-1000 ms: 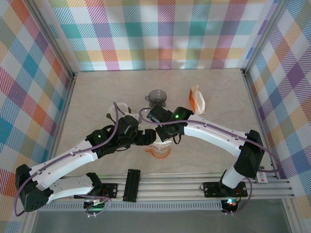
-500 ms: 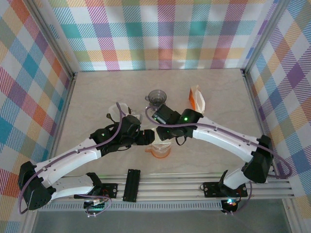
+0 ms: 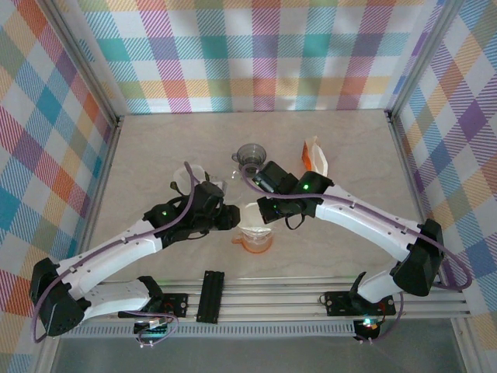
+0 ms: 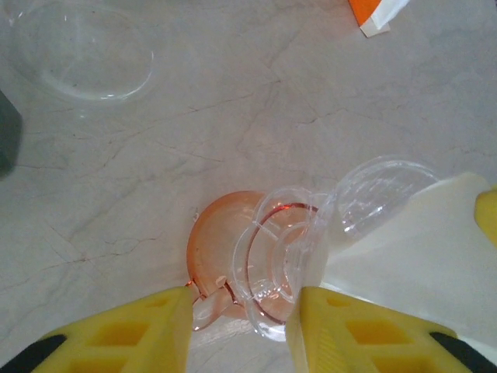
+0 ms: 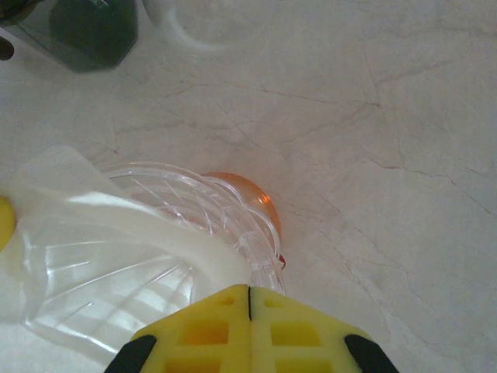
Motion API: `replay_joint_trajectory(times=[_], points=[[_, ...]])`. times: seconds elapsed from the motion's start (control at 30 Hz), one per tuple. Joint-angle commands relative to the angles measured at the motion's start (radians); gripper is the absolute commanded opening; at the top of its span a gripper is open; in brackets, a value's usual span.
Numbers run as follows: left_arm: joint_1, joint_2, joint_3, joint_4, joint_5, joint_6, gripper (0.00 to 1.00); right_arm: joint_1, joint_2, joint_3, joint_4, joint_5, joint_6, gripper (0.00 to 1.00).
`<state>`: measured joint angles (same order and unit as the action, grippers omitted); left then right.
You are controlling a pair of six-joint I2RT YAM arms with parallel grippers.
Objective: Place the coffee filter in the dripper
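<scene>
Yellow jaws of the left gripper (image 4: 241, 303) stand partly apart above and beside the clear, orange-based dripper (image 4: 268, 260), with nothing between them. The right gripper (image 5: 248, 294) has its jaws closed together. The white coffee filter (image 5: 116, 225) runs right up to their tips, though a pinch on it is not certain. That filter lies draped across the dripper's mouth, not seated. It looks feather-light, limp and easily creased, so a gentle hold on its upper rim seems best. Farther across the marbled desk (image 4: 233, 116) lie a clear round dish (image 4: 81, 50) and an orange packet (image 4: 377, 12).
</scene>
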<state>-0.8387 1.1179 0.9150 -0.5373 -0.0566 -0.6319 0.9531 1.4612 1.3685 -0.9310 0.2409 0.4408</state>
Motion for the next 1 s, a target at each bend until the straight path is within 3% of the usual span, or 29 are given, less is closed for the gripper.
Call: replay_joint_trajectory(times=[0.0,0.1,0.5,0.57,0.8,0.97], points=[[0.021,0.021,0.040,0.025,0.009,0.015,0.35,0.009,-0.015,-0.008,0.010,-0.018,0.013,0.03],[0.030,0.040,0.053,0.029,0.014,0.020,0.29,0.012,-0.015,-0.011,0.002,-0.015,0.022,0.00],[0.045,0.107,0.108,0.056,0.038,0.040,0.32,0.048,-0.048,-0.057,0.015,-0.006,0.081,0.04],[0.048,0.121,0.112,0.057,0.040,0.045,0.32,0.054,-0.057,-0.063,0.024,-0.012,0.086,0.09],[0.064,0.125,0.119,0.044,0.052,0.046,0.35,0.054,-0.098,-0.069,0.037,0.017,0.108,0.45],[0.068,0.094,0.127,0.036,0.051,0.042,0.59,0.053,-0.125,-0.080,0.048,0.058,0.129,0.64]])
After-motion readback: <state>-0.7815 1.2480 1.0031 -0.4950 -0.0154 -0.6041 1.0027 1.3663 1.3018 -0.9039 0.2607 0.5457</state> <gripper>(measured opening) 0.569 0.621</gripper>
